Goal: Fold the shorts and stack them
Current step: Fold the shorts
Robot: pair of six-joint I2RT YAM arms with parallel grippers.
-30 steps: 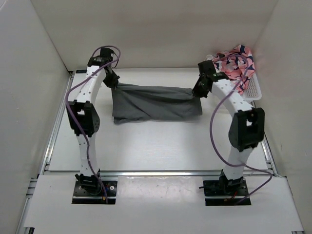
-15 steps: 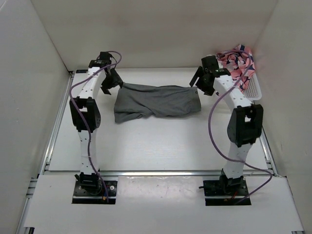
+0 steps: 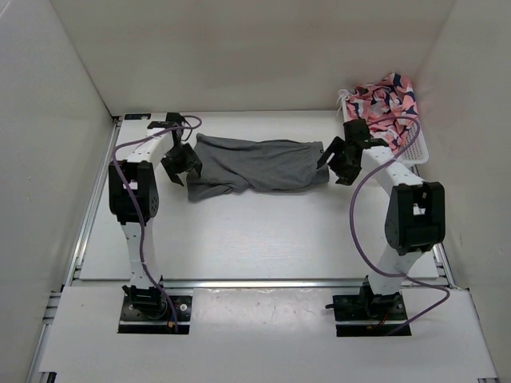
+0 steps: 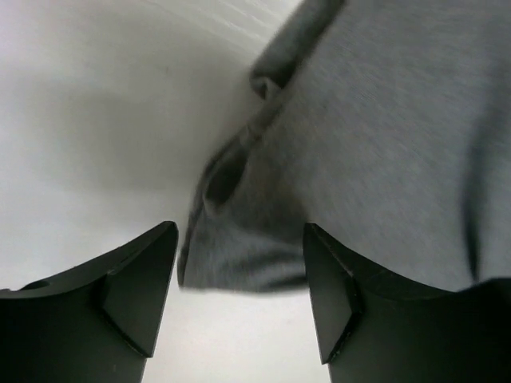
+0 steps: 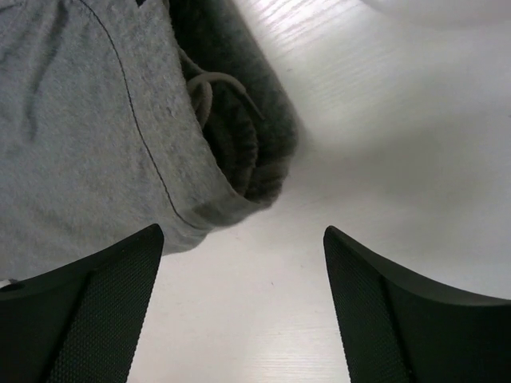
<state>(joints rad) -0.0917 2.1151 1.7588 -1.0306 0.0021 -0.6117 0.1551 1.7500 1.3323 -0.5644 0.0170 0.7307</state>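
Observation:
The grey shorts (image 3: 255, 165) lie folded in a long band across the far middle of the table. My left gripper (image 3: 182, 163) hangs open just off their left end, with nothing between its fingers. In the left wrist view the shorts (image 4: 383, 144) fill the upper right, their bunched corner just beyond the open left gripper (image 4: 239, 239). My right gripper (image 3: 335, 162) stands open at the shorts' right end. In the right wrist view the waistband end of the shorts (image 5: 80, 144) and the drawstring (image 5: 204, 88) lie ahead of the open right gripper (image 5: 242, 235), over bare table.
A white basket (image 3: 415, 148) stands at the far right, and pink patterned cloth (image 3: 387, 104) is heaped in it, close behind the right arm. White walls enclose the table on the left, back and right.
Both grippers have opened and let go of the shorts, which have dropped onto the table. Both arms have lowered and moved slightly toward the front of the table.

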